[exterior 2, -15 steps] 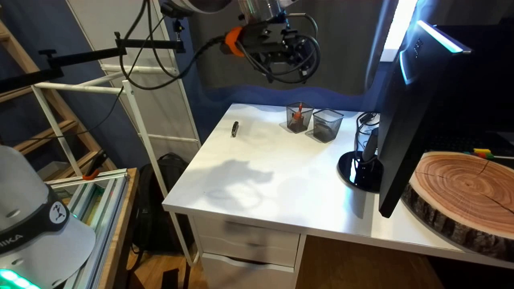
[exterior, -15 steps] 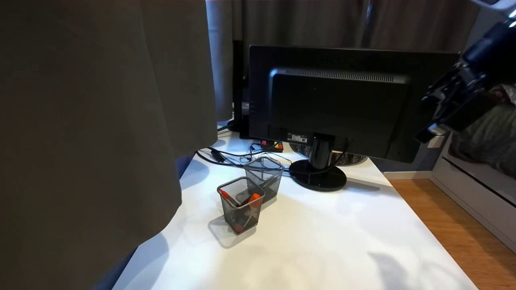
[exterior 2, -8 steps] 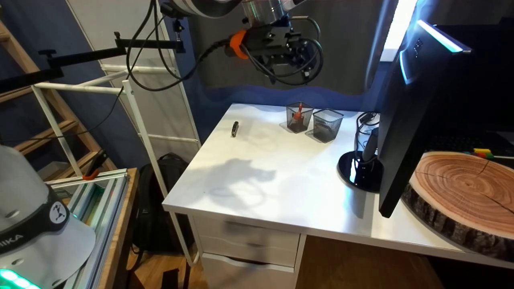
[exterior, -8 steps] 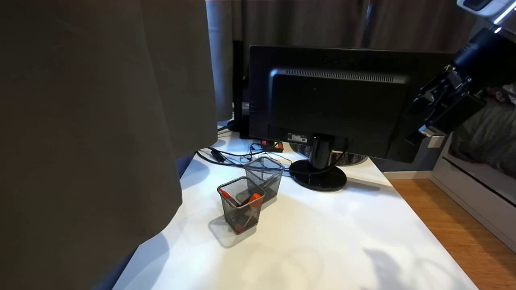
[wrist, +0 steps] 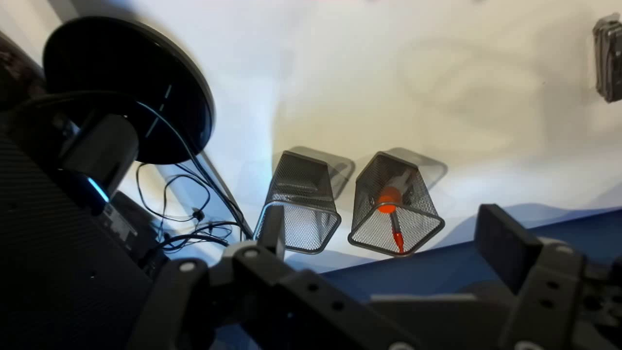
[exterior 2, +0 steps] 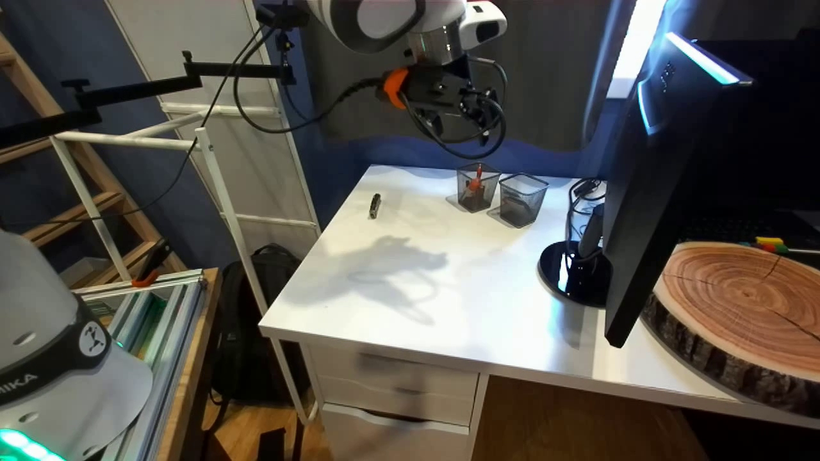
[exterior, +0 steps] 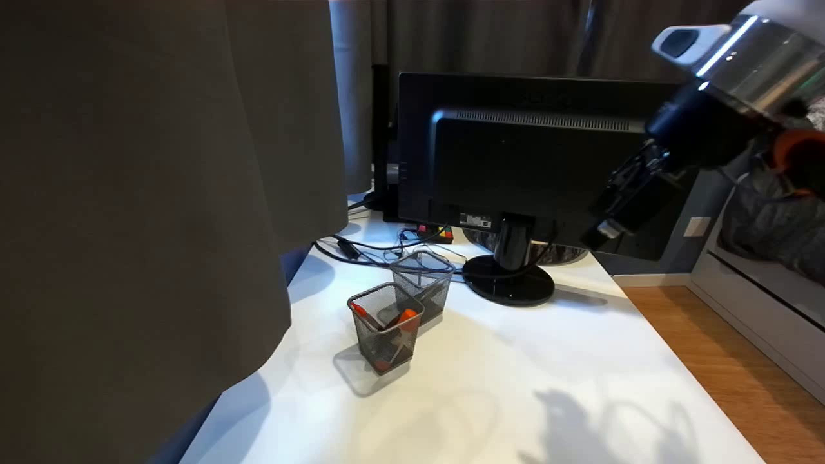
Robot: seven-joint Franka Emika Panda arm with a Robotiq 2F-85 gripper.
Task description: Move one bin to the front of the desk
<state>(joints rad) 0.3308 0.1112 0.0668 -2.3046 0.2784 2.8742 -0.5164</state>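
The bin is a small dark grey wire-mesh cup with an orange-red tool and a red-tipped pen inside. It stands upright on the white desk [exterior: 503, 393] in both exterior views [exterior: 385, 351] [exterior 2: 471, 200]; it also shows in the wrist view [wrist: 365, 194]. A similar plain grey mesh bin [exterior 2: 522, 203] [wrist: 302, 187] stands close beside it. My gripper is open and empty, high above the desk in both exterior views [exterior: 601, 233] [exterior 2: 462, 128]. In the wrist view my gripper's [wrist: 387, 231] fingers are wide apart; the left finger overlaps the plain bin's rim in the picture.
A large monitor [exterior: 541, 174] [exterior 2: 666, 198] stands beyond the plain bin, with cables [wrist: 194, 214] near its base. A wood slab [exterior 2: 737, 301] lies behind it. A small dark object [exterior 2: 375, 206] [wrist: 608, 58] lies on the desk. A curtain [exterior: 161, 193] hangs along the wall side.
The arm and gripper have moved lower and towards the monitor side, shifting left in an exterior view. Their shadow on the desk has shifted too. Both bins have stayed in place.
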